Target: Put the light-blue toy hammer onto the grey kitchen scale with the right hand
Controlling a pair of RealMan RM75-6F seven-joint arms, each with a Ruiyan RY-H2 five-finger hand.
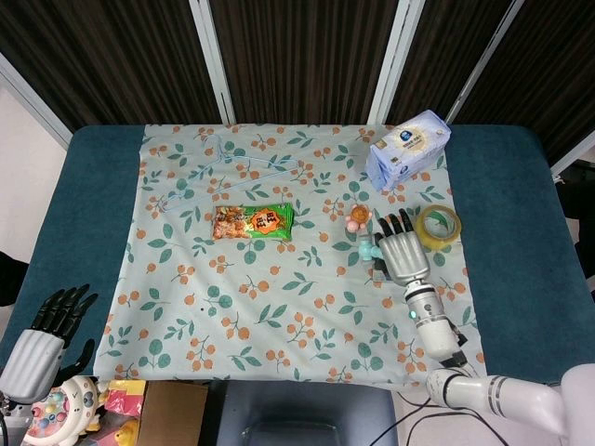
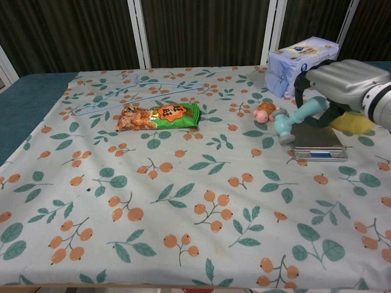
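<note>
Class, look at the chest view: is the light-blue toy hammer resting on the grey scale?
No. The right hand holds the hammer in the air, above the scale's left edge.

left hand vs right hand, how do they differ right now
The right hand grips the light-blue toy hammer above the grey kitchen scale; the left hand holds nothing. The right hand is raised over the floral cloth; the left hand is held higher beside the table's near left corner, fingers apart. Both share a grey back and dark fingers.

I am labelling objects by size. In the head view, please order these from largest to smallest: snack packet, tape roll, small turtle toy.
1. Snack packet, clearly largest.
2. Tape roll.
3. Small turtle toy, smallest.
</note>
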